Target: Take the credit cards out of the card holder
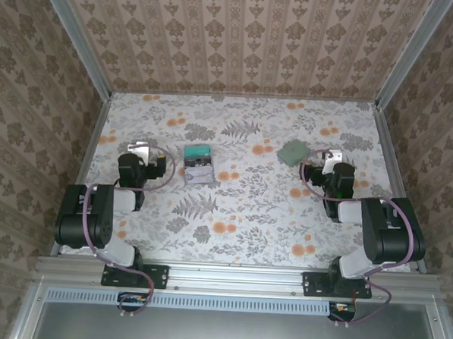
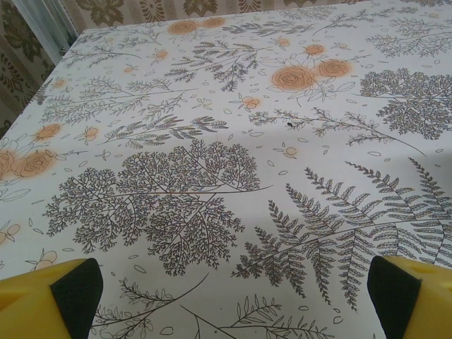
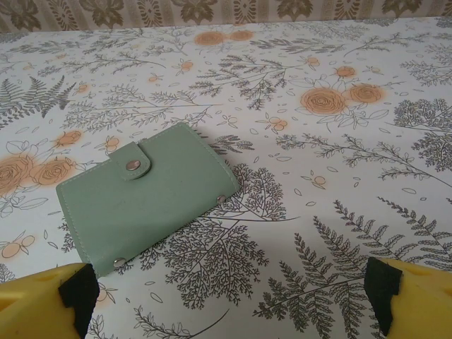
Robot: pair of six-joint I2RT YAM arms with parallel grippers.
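With left fingers [image 2: 35, 300] and right fingers [image 3: 28, 304] released and empty, best pin the closed card holder [image 3: 145, 198] to the worktop [image 3: 318, 233] and pop its tab [image 3: 138, 164] first.

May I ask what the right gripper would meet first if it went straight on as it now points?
Most likely the closed card holder, lying just ahead and off-centre before the open right gripper; otherwise the floral tablecloth. Depth is hard to judge.
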